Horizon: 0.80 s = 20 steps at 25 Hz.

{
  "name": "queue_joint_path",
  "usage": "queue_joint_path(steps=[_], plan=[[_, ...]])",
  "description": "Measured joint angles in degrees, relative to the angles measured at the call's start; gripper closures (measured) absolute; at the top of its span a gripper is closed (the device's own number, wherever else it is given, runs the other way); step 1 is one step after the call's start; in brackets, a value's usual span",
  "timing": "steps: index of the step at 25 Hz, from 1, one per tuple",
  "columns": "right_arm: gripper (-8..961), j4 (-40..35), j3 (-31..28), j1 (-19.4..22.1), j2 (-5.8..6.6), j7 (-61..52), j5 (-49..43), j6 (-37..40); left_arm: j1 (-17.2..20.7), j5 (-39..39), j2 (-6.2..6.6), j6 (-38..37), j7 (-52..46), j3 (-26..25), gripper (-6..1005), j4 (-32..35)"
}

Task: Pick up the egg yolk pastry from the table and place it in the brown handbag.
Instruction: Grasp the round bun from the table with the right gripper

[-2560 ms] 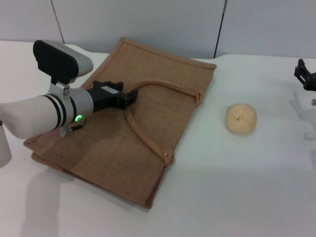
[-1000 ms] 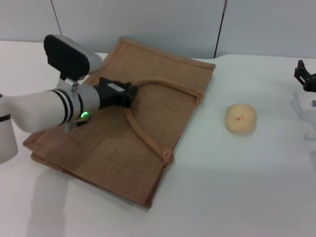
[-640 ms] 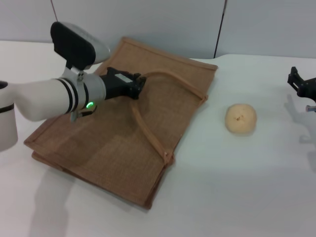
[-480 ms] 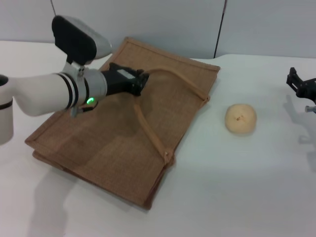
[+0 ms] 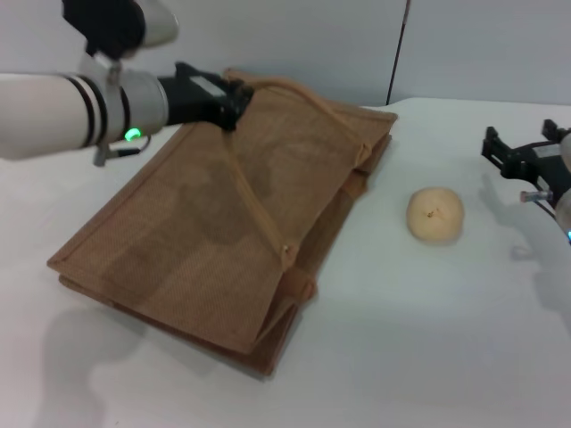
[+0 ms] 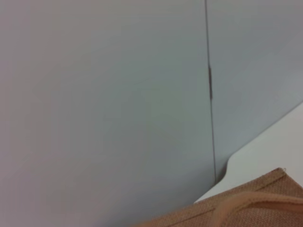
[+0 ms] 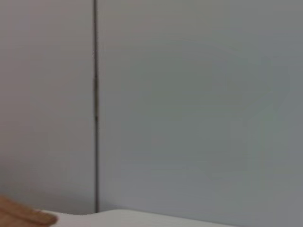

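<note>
The egg yolk pastry (image 5: 434,214), a small pale yellow-tan ball with a dimple on top, sits on the white table (image 5: 428,339) to the right of the brown handbag (image 5: 205,232). My left gripper (image 5: 234,96) is shut on the bag's upper strap handle (image 5: 299,92) and holds it up, so the top side is raised and the mouth gapes toward the pastry. The bag's edge also shows in the left wrist view (image 6: 246,210). My right gripper (image 5: 501,153) is open and empty, in the air to the right of the pastry and a little beyond it.
A grey panelled wall (image 5: 464,45) stands behind the table. The bag's second handle (image 5: 259,209) lies across the bag's lower side. A sliver of the bag shows low in the right wrist view (image 7: 19,216).
My left gripper has risen and moved back with the handle, lifting the bag's top side and opening its mouth. My right gripper has moved left, toward the pastry. The pastry has not moved.
</note>
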State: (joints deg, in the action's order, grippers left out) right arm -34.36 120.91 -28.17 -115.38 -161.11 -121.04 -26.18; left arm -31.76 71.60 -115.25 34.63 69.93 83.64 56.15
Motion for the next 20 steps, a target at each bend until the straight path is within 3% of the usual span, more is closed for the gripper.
queue_joint_path(steps=[4, 9, 20], plan=[[92, -4.45, 0.13, 1.21, 1.12, 0.16, -0.95, 3.64, 1.58, -9.66, -0.91, 6.78, -7.47, -4.65, 878, 9.14], [93, -10.31, -0.14, 3.82, 2.39, 0.26, -4.19, 6.86, 1.81, -16.01, -0.9, 9.67, -13.01, -5.33, 878, 14.82], [91, -24.88, -0.83, 9.37, 5.41, 3.25, -6.75, 20.13, 2.44, -18.93, -1.0, 14.38, -15.37, -7.65, 878, 20.89]])
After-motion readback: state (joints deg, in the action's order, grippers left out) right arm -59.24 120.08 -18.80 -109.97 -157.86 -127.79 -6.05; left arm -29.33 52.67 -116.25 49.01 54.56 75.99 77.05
